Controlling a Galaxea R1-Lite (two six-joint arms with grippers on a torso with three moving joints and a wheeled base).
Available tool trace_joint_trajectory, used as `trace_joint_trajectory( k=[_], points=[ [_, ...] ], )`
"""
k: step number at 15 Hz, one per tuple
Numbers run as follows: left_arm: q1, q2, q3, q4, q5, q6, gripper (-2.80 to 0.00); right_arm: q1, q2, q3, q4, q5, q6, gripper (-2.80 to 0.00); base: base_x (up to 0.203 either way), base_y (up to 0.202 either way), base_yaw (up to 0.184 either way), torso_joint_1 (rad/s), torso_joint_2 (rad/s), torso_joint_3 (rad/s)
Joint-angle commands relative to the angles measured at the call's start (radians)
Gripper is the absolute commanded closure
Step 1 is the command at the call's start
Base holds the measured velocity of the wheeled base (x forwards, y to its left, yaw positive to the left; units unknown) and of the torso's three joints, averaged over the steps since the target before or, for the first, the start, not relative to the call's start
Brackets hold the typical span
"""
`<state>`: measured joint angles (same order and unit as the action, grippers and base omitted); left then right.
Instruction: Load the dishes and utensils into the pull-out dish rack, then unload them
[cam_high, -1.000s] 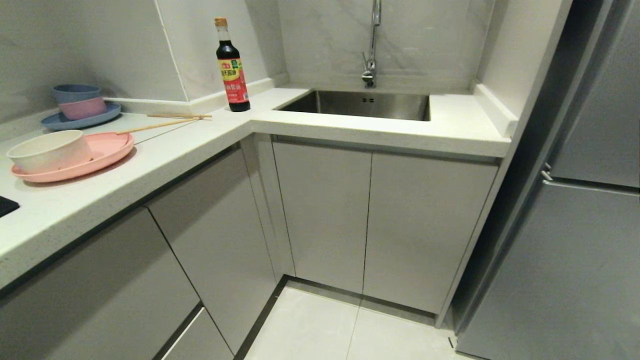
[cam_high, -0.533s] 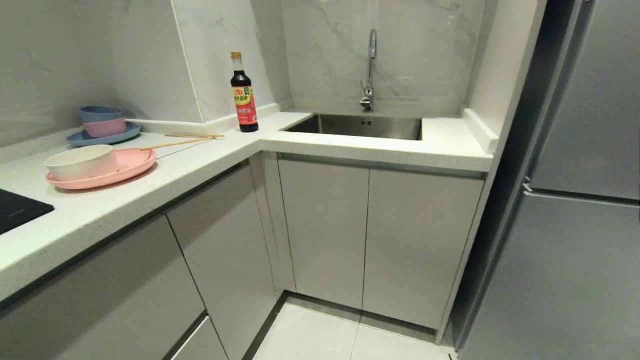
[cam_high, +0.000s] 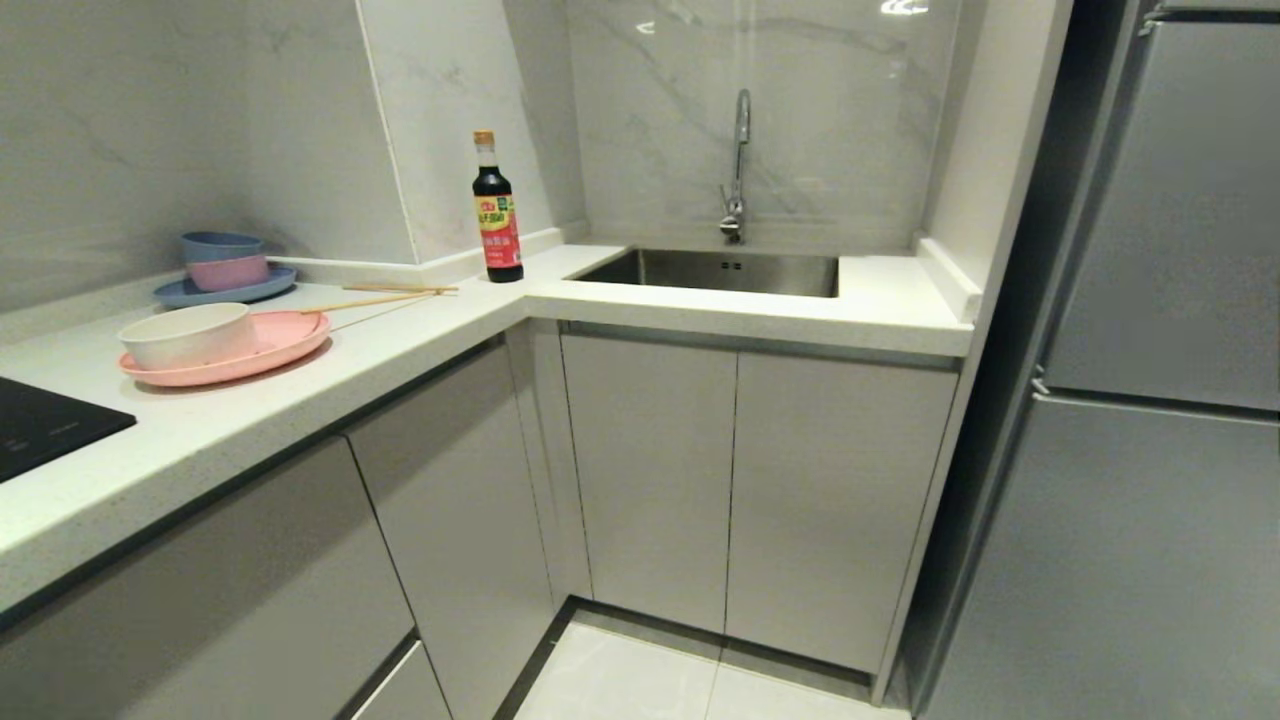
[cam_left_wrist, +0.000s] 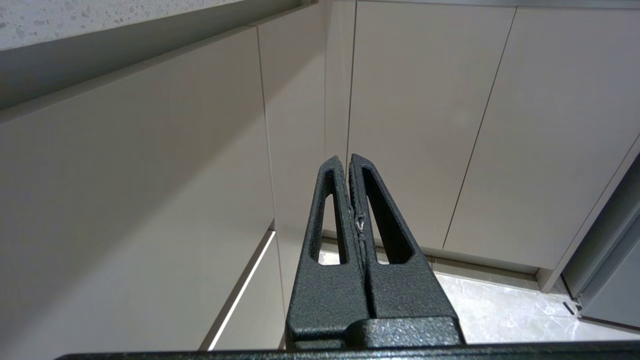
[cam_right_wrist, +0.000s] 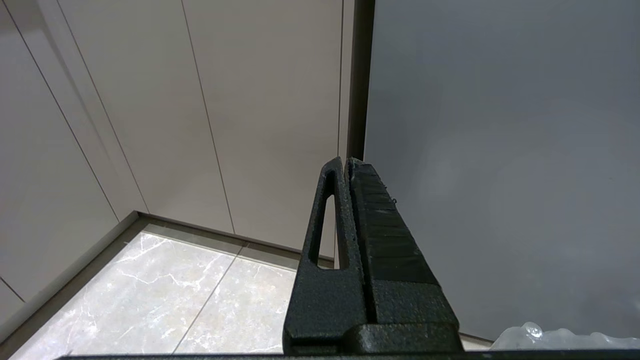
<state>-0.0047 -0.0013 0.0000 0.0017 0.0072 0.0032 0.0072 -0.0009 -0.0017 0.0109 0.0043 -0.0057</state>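
**On the counter, dishes wait**

Cream bowl (cam_high: 188, 335) sits on the pink plate (cam_high: 270, 348), chopsticks (cam_high: 385, 295) just beside. Left gripper (cam_left_wrist: 348, 161) and right gripper (cam_right_wrist: 346, 162) hang low before closed cabinets (cam_high: 740, 500), fingers pressed together, empty.

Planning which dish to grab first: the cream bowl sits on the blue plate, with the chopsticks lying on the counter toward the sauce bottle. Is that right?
Not quite. The head view shows the cream bowl sitting on the pink plate, not the blue one. The blue plate is farther back and carries two stacked small bowls. The rest holds: the chopsticks lie on the counter toward the sauce bottle.
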Motion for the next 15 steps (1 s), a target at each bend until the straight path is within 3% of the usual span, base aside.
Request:
trace_joint_trajectory(
  k=[1, 15],
  points=[
    [0.0, 0.0, 0.0, 0.0, 0.0, 0.0, 0.0, 0.0, 0.0, 0.0, 0.0, 0.0, 0.0, 0.0, 0.0, 0.0, 0.0, 0.0, 0.0, 0.0],
    [0.0, 0.0, 0.0, 0.0, 0.0, 0.0, 0.0, 0.0, 0.001, 0.0, 0.0, 0.0, 0.008, 0.0, 0.0, 0.0, 0.0, 0.0, 0.0, 0.0]
  ],
)
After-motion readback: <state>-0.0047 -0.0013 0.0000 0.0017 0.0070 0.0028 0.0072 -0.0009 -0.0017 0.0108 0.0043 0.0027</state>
